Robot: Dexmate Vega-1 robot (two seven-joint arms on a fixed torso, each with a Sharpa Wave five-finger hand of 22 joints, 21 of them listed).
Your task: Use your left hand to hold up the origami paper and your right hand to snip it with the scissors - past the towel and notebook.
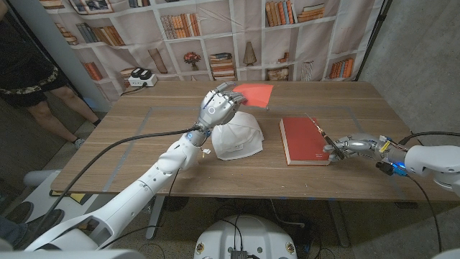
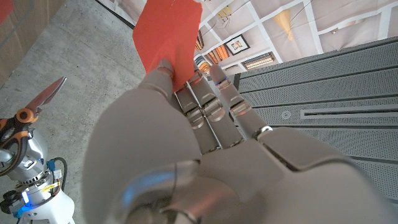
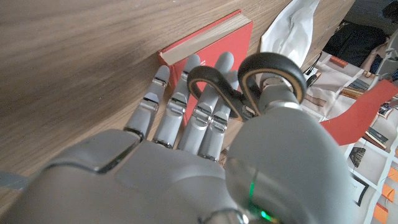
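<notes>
The left robot hand (image 1: 218, 108) pinches the red paper (image 1: 254, 94) aloft above the white towel (image 1: 237, 137); the right robot hand (image 1: 350, 147) grips the scissors (image 1: 325, 136) beside the red notebook (image 1: 303, 139) on the tabletop (image 1: 144, 155). The paper lies well apart, up-left of the blades; the right arm must cross over.

Even, soft indoor light; faint shadows under the towel (image 1: 237, 139). Wrist views blur close-up below the fingers; head view sharp.

left hand (image 1: 218, 108) raised (fingers (image 2: 214, 102) pinching)
</notes>
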